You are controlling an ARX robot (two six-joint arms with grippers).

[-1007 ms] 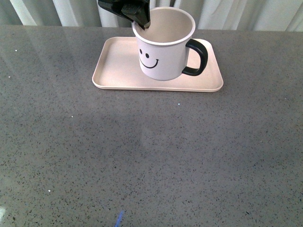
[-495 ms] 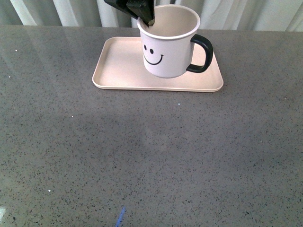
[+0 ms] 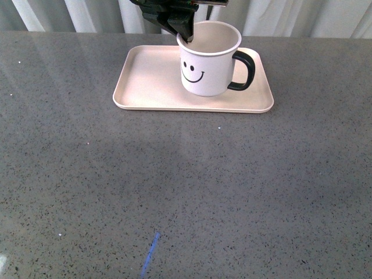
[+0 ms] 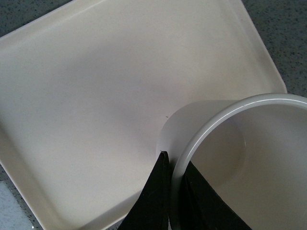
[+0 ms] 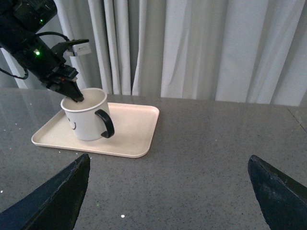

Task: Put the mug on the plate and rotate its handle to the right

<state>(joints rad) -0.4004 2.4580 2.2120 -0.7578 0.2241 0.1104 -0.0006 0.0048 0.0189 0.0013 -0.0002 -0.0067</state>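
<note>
A short blue mark (image 3: 150, 263) is seen on the near part of the grey speckled table (image 3: 186, 174). The right gripper (image 5: 168, 160) is held over the table, well apart from the plate, with its jaws spread wide and nothing between them. Farther back, the plate (image 3: 151, 81) is laid flat on the table. The mug (image 3: 206, 72) is set upright on the plate's right half, its smiley face turned toward the front camera and the handle (image 3: 251, 68) pointed right. The mug's far-left rim is pinched by the left gripper (image 3: 187, 36), one finger inside the wall, one outside. White curtains (image 3: 290, 17) are hung behind.
</note>
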